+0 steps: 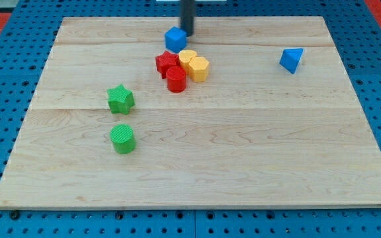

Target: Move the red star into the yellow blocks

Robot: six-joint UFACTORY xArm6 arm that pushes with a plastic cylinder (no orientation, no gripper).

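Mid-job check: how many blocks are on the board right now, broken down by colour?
Red: 2, the red star and the red cylinder
Yellow: 2, one yellow block and another yellow block beside it
Blue: 2, the blue cube and the blue triangular block
Green: 2, the green star and the green cylinder
Total: 8
My tip sits beside the blue cube.

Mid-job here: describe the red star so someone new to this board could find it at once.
Start at the wooden board and find the tight cluster near its top centre, just below my tip and the blue cube. The red star is the cluster's leftmost piece, touching a yellow block. Unlike the round red cylinder below it, it has points.
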